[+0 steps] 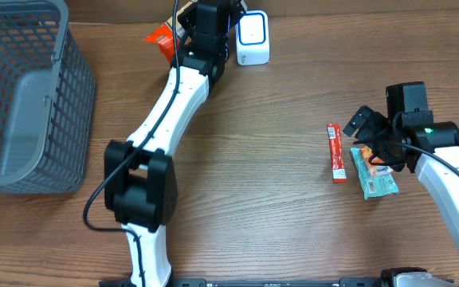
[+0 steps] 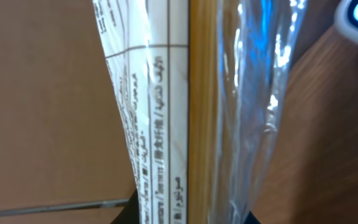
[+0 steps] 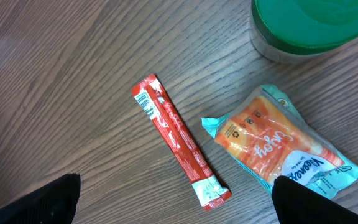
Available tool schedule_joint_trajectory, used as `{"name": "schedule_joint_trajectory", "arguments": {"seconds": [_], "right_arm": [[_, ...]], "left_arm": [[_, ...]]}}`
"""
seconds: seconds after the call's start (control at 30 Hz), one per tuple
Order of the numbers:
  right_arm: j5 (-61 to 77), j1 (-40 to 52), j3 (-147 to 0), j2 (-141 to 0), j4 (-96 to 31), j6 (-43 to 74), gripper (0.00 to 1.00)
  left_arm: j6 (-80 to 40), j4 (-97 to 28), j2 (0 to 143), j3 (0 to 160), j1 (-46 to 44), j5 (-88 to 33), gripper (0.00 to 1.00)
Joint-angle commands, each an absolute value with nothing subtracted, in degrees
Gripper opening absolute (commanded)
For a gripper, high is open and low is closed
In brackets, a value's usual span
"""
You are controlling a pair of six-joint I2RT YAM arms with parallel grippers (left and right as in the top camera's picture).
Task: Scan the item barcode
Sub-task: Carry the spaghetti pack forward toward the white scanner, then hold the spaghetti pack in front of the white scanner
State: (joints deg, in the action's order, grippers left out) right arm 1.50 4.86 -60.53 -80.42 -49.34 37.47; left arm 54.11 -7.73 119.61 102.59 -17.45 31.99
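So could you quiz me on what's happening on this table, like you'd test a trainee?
1. True or false: the right gripper is gripping the red stick packet.
2. What lies right beside the red stick packet? A) a banana B) an orange-and-teal snack bag C) a mug
3. Which gripper holds the orange packet near the white scanner?
Key: 1 false, it hovers open above it; 2 B; 3 the left gripper.
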Motion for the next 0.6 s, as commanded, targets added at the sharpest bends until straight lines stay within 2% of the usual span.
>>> {"name": "schedule_joint_trajectory", "arguments": {"seconds": [0.0, 0.37, 0.57], "right_arm": [[1.3, 4.8, -61.1, -80.3, -49.2, 37.2, 1.0], [1.3, 4.8, -61.1, -80.3, -49.2, 37.2, 1.0], [1.3, 4.8, -61.1, -80.3, -49.2, 37.2, 1.0]], "left_arm": [[60.7, -2.4, 121.8, 105.3, -16.7, 32.9, 0.04], [64.3, 9.7, 126.2, 105.3, -16.9, 28.6, 0.04], [64.3, 6.0, 126.3, 105.2, -17.3, 20.7, 0.04]]}}
